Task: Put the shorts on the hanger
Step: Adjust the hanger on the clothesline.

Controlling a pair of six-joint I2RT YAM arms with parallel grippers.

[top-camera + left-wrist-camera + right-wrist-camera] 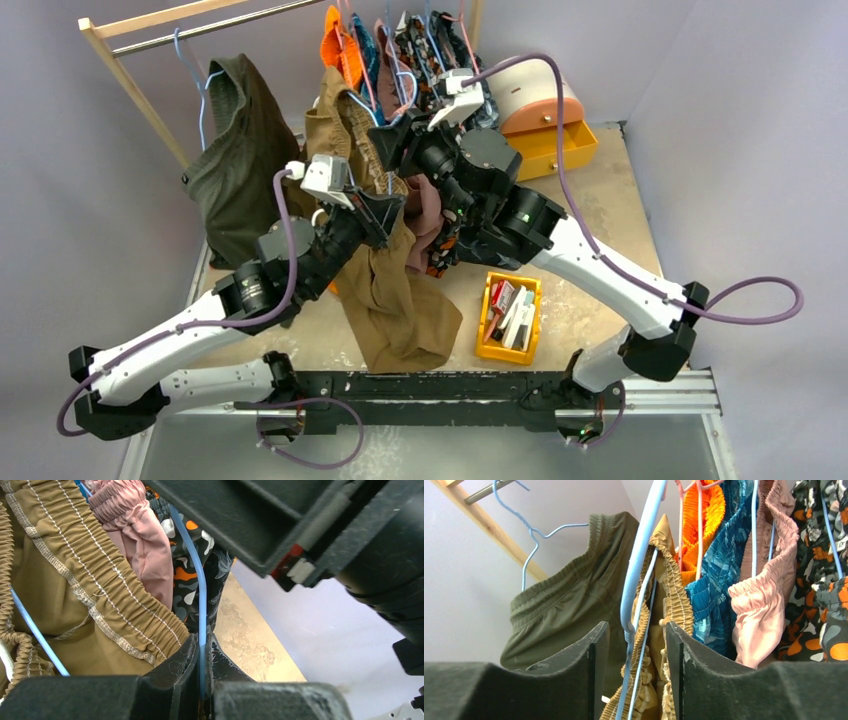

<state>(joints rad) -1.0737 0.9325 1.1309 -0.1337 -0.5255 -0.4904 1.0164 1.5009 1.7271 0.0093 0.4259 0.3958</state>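
Observation:
The tan-brown shorts [395, 300] hang from the rack area down toward the table, their gathered waistband [75, 580] threaded by the light-blue hanger [202, 605]. My left gripper [202, 652] is shut on the hanger's thin wire, just beside the waistband. My right gripper [636, 635] is open. Its jaws stand apart on either side of the hanger [639, 555] and the bunched waistband [674, 590] without pinching them. From above, the left gripper [385, 215] sits below the right gripper [395, 140], with both at the top of the shorts.
A dark olive garment [235, 160] hangs on a blue hanger from the wooden rack [130, 80]. Orange shorts [340, 50], pink shorts [759, 610] and patterned clothes crowd the rail to the right. A yellow bin [508, 318] and a yellow drawer box [545, 125] stand on the table.

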